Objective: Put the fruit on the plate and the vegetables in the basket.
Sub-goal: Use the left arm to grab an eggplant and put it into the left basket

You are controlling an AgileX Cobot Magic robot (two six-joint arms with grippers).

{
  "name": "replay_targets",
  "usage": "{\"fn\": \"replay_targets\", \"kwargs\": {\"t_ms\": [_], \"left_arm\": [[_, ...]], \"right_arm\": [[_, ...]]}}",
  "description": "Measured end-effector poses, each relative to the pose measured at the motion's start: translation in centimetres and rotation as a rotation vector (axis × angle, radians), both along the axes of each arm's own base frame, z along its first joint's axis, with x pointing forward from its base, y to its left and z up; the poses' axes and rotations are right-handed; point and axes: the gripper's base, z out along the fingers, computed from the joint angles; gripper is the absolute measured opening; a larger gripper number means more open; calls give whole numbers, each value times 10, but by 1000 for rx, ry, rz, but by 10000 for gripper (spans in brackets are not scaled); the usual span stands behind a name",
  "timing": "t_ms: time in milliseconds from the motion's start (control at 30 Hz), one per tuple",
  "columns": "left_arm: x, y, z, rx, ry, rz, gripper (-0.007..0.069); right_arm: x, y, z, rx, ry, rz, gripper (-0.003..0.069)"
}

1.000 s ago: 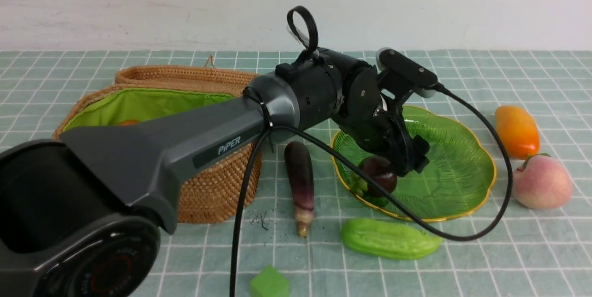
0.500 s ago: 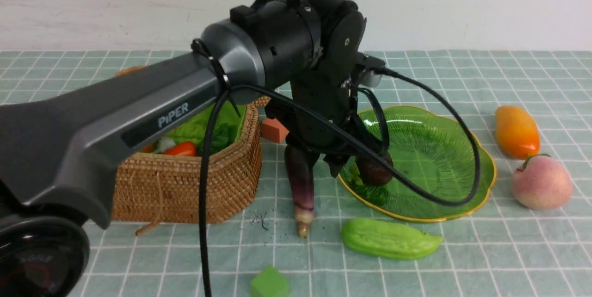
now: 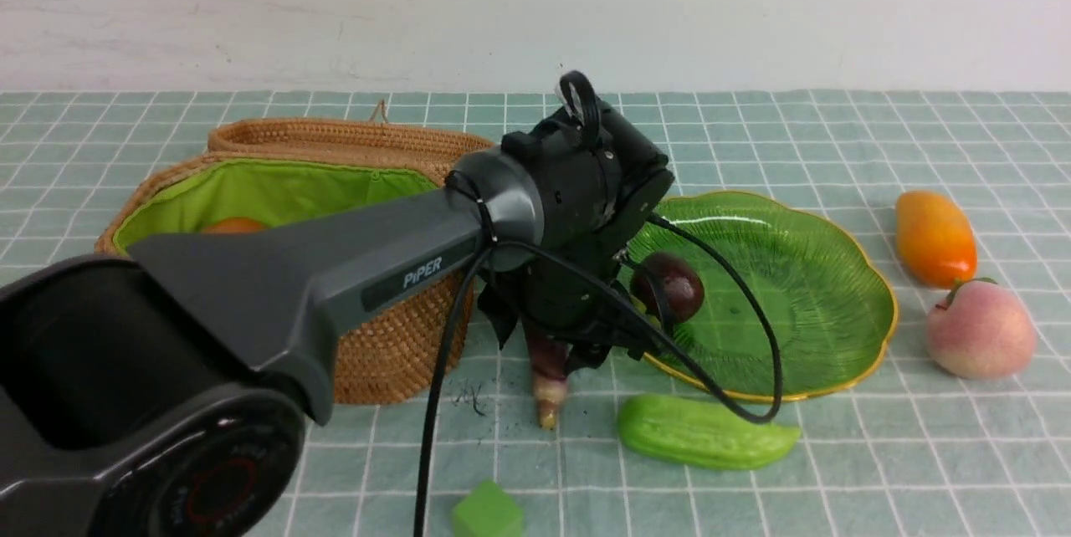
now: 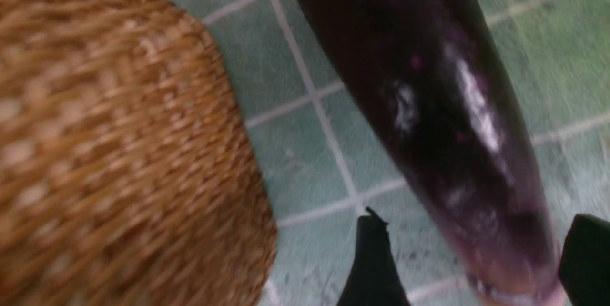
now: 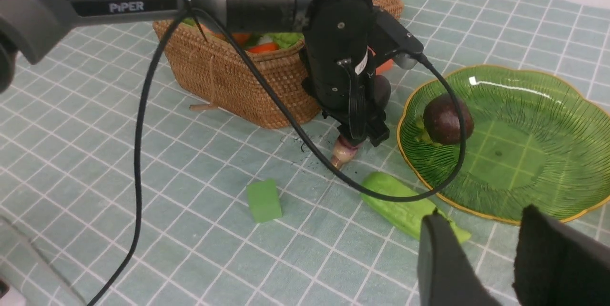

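Note:
The long dark-purple eggplant (image 3: 550,380) lies between the wicker basket (image 3: 393,345) and the green plate (image 3: 837,269). My left gripper (image 4: 476,218) is low over its pale end, open, one finger on each side. The eggplant (image 4: 429,106) sits close to one finger, and a gap shows at the other finger (image 4: 371,263). The purple mangosteen (image 3: 673,286) rests on the plate's left side. The green gourd (image 3: 703,432) lies in front of the plate. The mango (image 3: 935,237) and peach (image 3: 981,328) lie to the plate's right. My right gripper (image 5: 481,215) hangs part open and empty, high above the table.
A small green cube (image 3: 488,512) sits near the front edge. The basket (image 5: 238,86) holds a red-orange carrot (image 5: 262,48) with green leaves, and something orange (image 3: 234,225) shows against its lining. The left arm's black cable (image 3: 753,386) loops over the plate's front.
The left gripper left the mangosteen on the plate, lifted and swung left, then came down over the eggplant's lower end. The mangosteen shifted slightly on the plate.

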Motion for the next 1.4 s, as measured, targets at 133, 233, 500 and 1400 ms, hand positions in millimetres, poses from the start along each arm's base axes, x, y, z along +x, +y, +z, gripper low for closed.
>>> {"fn": "replay_targets", "kwargs": {"t_ms": [133,233,500,1400], "left_arm": [[3,-3,-14,1,5,-3,489],[4,-3,-20,7,6,-6,473],[4,-4,-23,7,8,-6,276],[-62,122,204,121,-236,-551,276]], "right_arm": [[0,0,0,-2,4,2,237],[-1,0,-1,-8,15,7,237],[-2,0,-2,-14,27,12,236],[8,-2,18,76,-203,-56,236]]}}
